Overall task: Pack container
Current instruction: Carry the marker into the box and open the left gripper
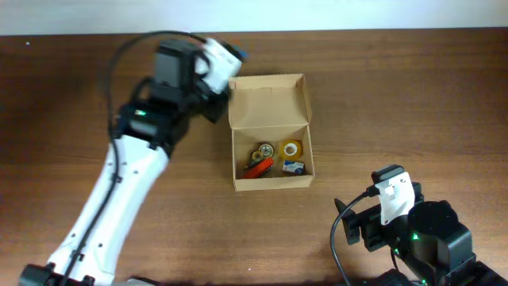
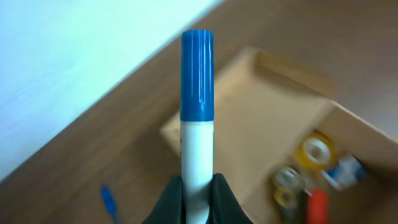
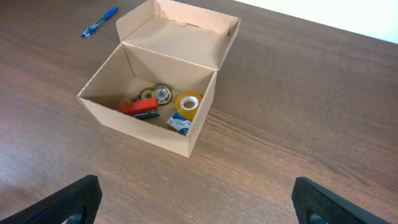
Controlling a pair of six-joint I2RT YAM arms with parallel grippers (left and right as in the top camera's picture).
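1. My left jaws are clamped on a blue-capped marker (image 2: pixel 198 106), cap pointing away from me. They hold it just beside the far left corner of the container (image 1: pixel 270 102).
2. The container sits mid-desk, lid flap up, with tape rolls (image 1: pixel 291 148) and a red item (image 1: pixel 258 168) inside.
3. I judge the step in hand is carrying the marker in. Next I must swing over the opening, lower, then release.
4. My right jaws gape empty, well apart from the container. A blue pen (image 3: pixel 99 22) lies on the desk.

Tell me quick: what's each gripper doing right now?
Left gripper: shut on a blue-capped marker.
Right gripper: open, holding nothing.
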